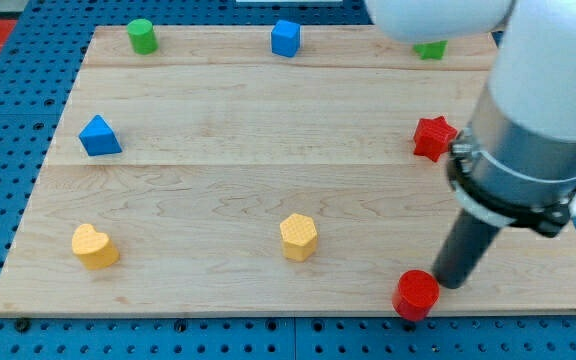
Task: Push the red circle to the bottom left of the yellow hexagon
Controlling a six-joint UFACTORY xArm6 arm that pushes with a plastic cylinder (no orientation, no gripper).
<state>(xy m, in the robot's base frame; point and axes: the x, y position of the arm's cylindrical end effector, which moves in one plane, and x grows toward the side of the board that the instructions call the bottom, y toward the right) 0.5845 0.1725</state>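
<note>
Touching the red circle [416, 295] from the view's right, my tip [446, 282]; no jaws visible.

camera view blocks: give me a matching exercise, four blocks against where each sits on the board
Blocks:
1. red circle
2. yellow heart
3. green cylinder
4. blue cube

Places:
A. view's top left corner
B. view's bottom edge, touching my tip
C. view's top edge, near the middle
D. view's bottom left

Pairs: 1-B, 2-D, 3-A, 4-C
</note>
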